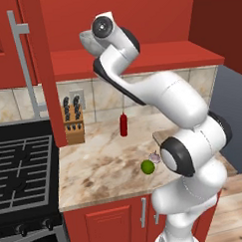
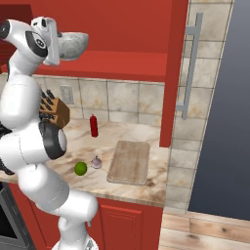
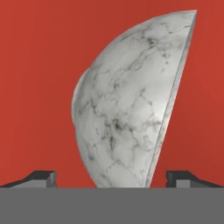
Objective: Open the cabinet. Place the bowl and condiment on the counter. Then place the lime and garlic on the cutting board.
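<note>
Fingers point(image 3: 112, 179) come first on my hand camera: the two dark tips stand wide apart, and the marbled bowl point(image 3: 127, 105) rises between them, its outer belly toward me and its rim edge-on to the right. I cannot tell whether the tips touch it or bear on it. From the right base camera I see the bowl point(image 2: 72, 44) level with the hand, up inside the open cabinet point(image 2: 141, 34), just above its red shelf. Well below the fingers lies the worktop point(image 1: 100, 164). On it, nearest its front edge, sit the lime point(image 1: 148, 166) and the garlic point(image 1: 155, 157), just beside each other. The cutting board point(image 2: 129, 161) lies near them, off to one side. Farther back stands the condiment point(image 1: 123, 125), upright, with a knife block point(image 1: 73, 126) near the wall.
</note>
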